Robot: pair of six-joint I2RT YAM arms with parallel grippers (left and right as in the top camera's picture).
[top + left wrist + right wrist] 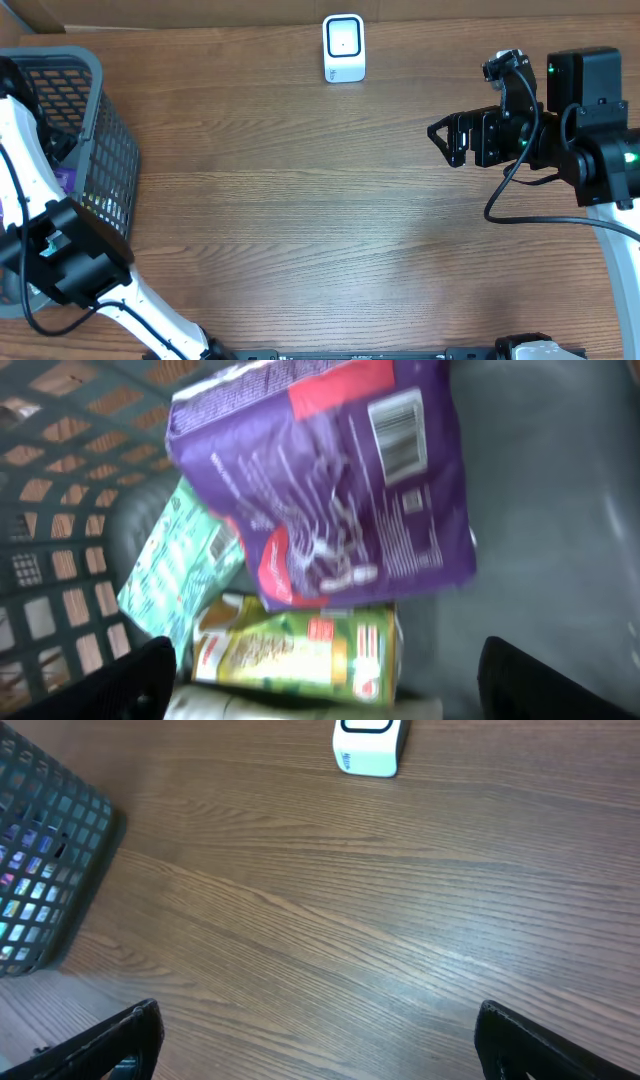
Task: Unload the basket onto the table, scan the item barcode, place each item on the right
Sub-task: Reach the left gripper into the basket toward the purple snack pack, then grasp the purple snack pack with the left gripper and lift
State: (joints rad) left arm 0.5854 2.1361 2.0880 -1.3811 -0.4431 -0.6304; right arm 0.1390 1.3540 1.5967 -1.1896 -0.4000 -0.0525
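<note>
Left gripper (330, 685) hangs spread wide over the basket (60, 560), purple bag (330, 490) lying just ahead of it, barcode (398, 435) up, atop other packets (290, 655). Right gripper (320, 1040), spread too, sits well away, nearer the scanner (344, 47). Left's the arm for this grab.

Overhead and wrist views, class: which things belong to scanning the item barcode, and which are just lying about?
Belong to the job:
- purple packet, its barcode showing
- white scanner
- basket holding the items

Lying about, for now:
- green packet
- yellow-green box
Both lie partly under the purple packet.
</note>
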